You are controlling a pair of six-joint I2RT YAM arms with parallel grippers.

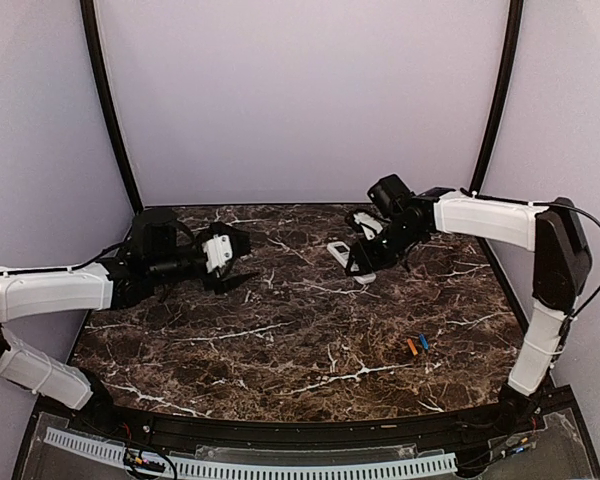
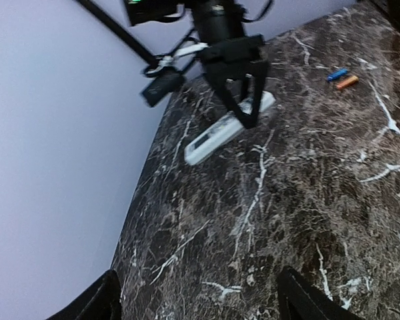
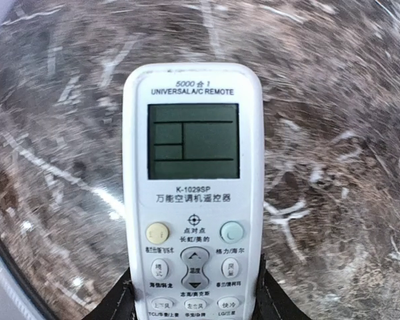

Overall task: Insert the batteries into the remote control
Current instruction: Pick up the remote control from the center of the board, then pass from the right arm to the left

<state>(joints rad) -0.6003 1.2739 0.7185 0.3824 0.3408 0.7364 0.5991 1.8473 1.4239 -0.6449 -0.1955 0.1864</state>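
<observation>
White remote control (image 3: 192, 193), lettering legible only from the right wrist, sits clamped in the right claw (image 2: 243, 110) near the counter's (image 1: 280, 340) far edge; batteries (image 1: 417, 344) lie near the right edge, left claw (image 1: 235, 282) gaping empty across open marble.

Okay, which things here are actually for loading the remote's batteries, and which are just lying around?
For the job:
- white rectangular plastic remote control, face up between the right arm's black fingers
- small orange cylindrical battery
- small blue cylindrical battery, right beside the orange one

Just there:
- brown marble table
- left arm's black fingers, open and holding nothing
</observation>
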